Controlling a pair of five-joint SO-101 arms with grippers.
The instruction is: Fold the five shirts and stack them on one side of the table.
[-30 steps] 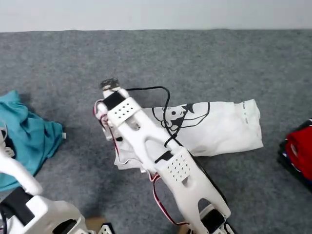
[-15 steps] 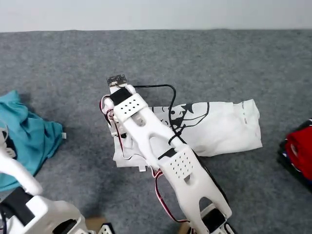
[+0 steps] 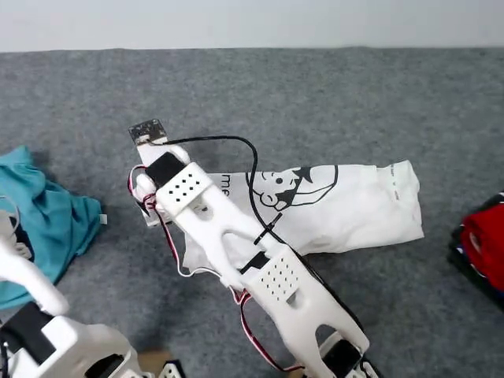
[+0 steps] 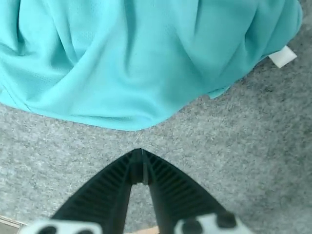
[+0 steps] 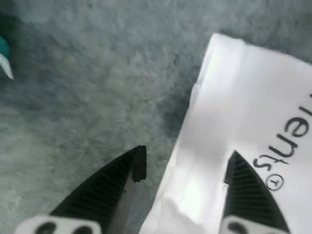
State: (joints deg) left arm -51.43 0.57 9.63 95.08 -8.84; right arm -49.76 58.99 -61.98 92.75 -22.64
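My right claw (image 5: 186,163) gapes astride the left edge of the white shirt (image 5: 243,107); light, limp cloth, I'd pinch this hem

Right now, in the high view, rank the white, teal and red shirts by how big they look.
Largest: white shirt, partly under the right arm.
Then teal shirt, cut by the edge.
Smallest: red shirt, also cut off.

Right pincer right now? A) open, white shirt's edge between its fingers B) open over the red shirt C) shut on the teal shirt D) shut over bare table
A: the right pincer is open, one finger over the grey table, the other over the white shirt, whose edge runs between them.
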